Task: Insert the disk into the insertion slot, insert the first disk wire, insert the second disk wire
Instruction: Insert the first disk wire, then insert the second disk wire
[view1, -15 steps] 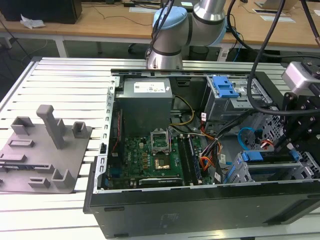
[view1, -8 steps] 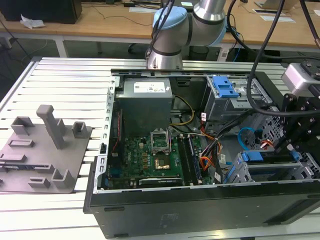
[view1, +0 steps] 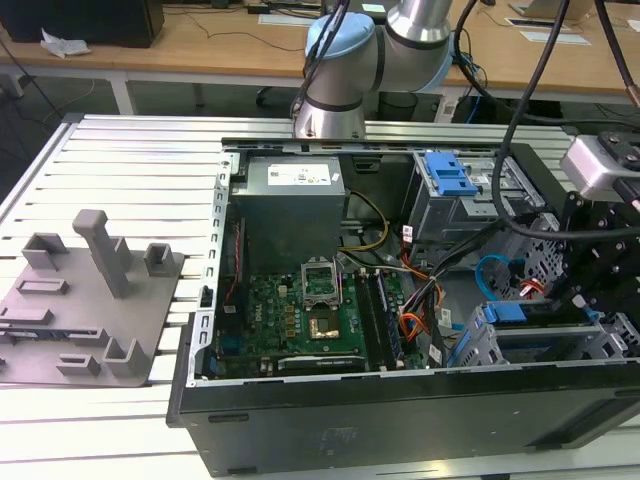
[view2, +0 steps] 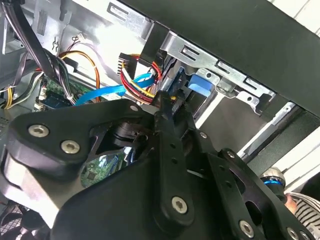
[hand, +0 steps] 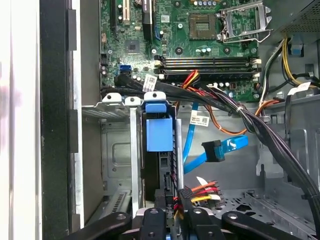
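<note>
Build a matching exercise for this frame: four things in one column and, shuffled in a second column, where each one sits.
Things
1. the disk
2. the second disk wire
3. the gripper
4. grey fixture plate

Places
A. on the slatted table, outside the computer case
B. loose inside the case, its dark plug unconnected
C. sitting in the insertion slot
D. at the disk's end, beside red, yellow and black wires

Pairs: 1-C, 2-B, 3-D, 4-A
</note>
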